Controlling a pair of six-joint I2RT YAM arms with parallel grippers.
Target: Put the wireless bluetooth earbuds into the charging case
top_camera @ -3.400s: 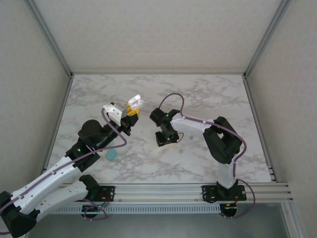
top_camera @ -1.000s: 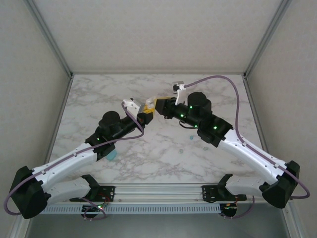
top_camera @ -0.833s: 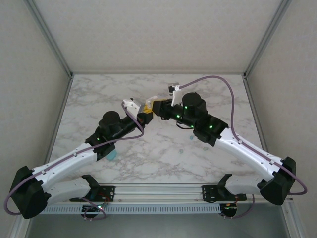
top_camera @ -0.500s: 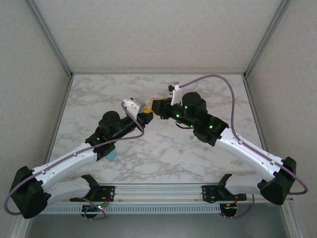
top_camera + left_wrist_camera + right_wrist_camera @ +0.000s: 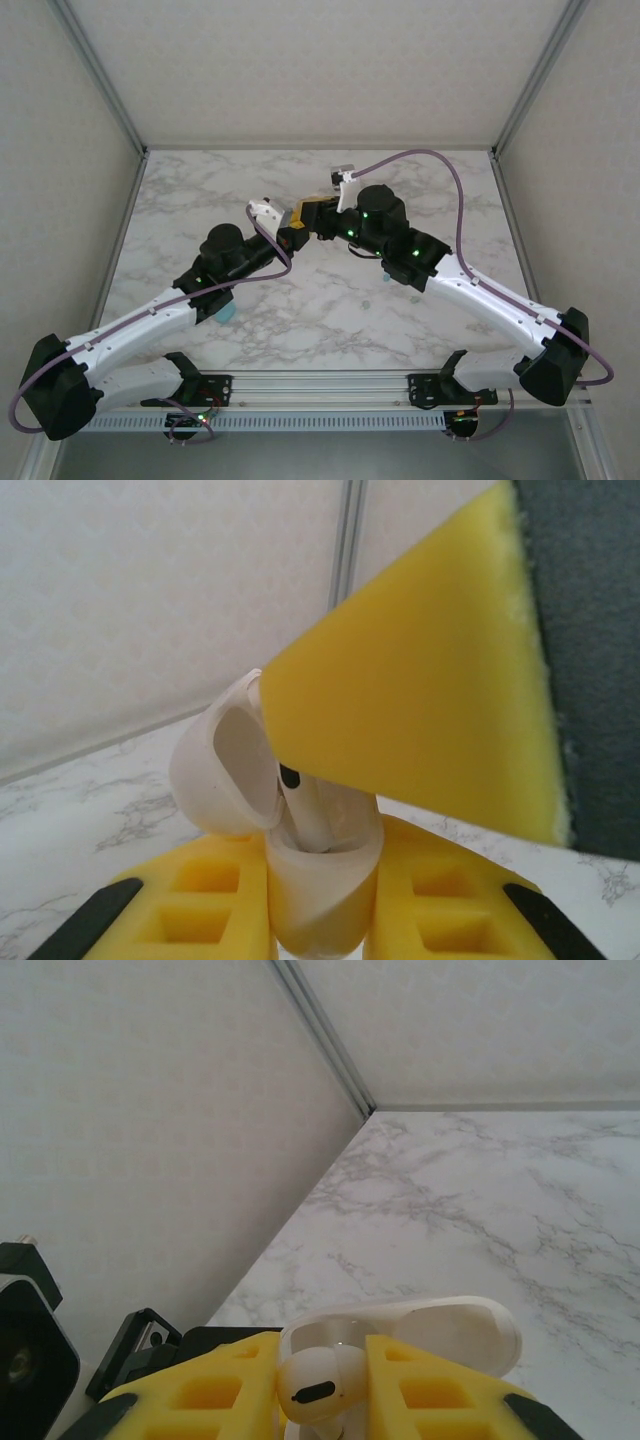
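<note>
Hovering above marbled table (image 5: pixel 430 190) between pale walls (image 5: pixel 320 70), left pincer (image 5: pixel 320 855) pinches the case (image 5: pixel 322 895), right pincer (image 5: pixel 320 1362) an earbud (image 5: pixel 312 1392).

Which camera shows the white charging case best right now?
Left wrist: the glossy white rounded charging case sits between the left jaws, lid open, a white earbud stem inside. Right wrist shows its lid behind that earbud; from the top external camera it is too small to make out.
</note>
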